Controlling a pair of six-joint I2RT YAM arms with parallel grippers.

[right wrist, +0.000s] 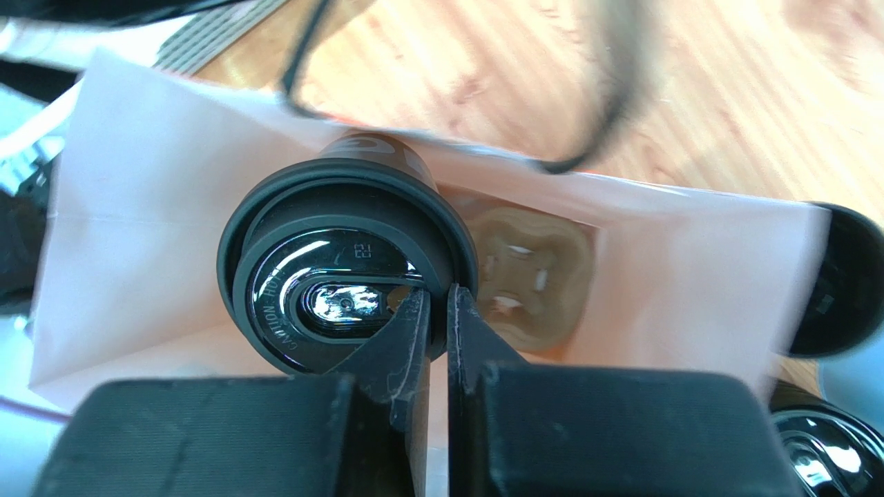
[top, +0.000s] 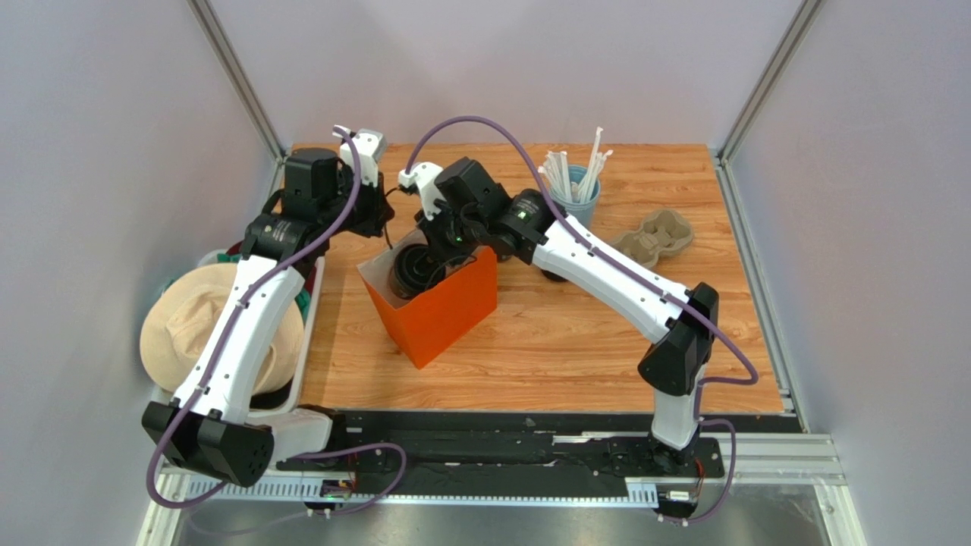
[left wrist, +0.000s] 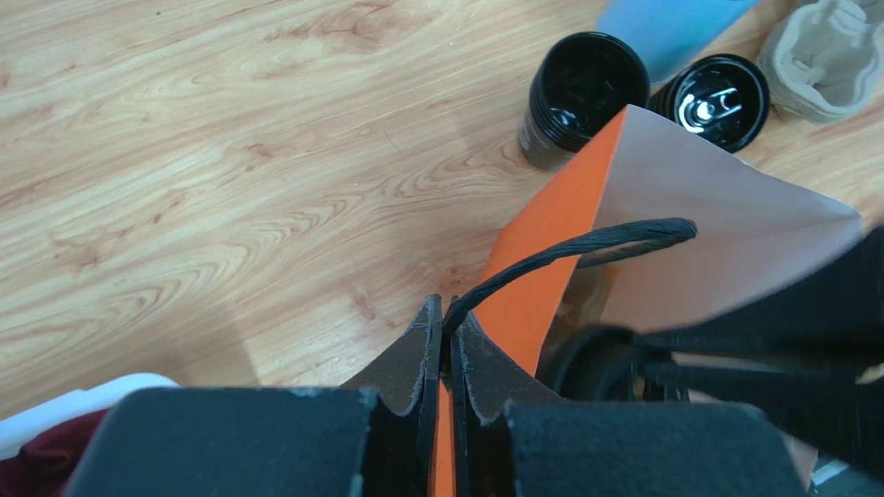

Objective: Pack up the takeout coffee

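Landmark: upright orange paper bag (top: 439,316), pale inside, mouth open, on the wooden table (top: 570,330).

Left arm (top: 245,324): reaches from its base forward along the bag's left side, with the wrist bent in toward the bag's far-left rim. Left gripper (left wrist: 444,316): fingers pinched shut on the black cord handle of the bag. The cord shows between them and loops out from just above the pinch.

Right arm (top: 615,282): elbow raised to the right of the bag, forearm running back and left, wrist tipped down over the bag's mouth. Right gripper (right wrist: 438,309): reaches down into the bag, fingers clamped nearly together on the near rim of the lid.

Task item: small round dark disposable coffee cup (right wrist: 311,254) with a black plastic lid, upright inside the bag and held by the right gripper. Whether its base rests on the bag floor cannot be told.

Also in the bag: a grey-brown moulded cardboard piece (right wrist: 524,274), low and just beside the coffee cup.

Outside the bag, by its far corner: an open black cup (left wrist: 581,88) and a lidded black cup (left wrist: 718,98). A pale blue cup of white straws (top: 576,191) stands beyond them.
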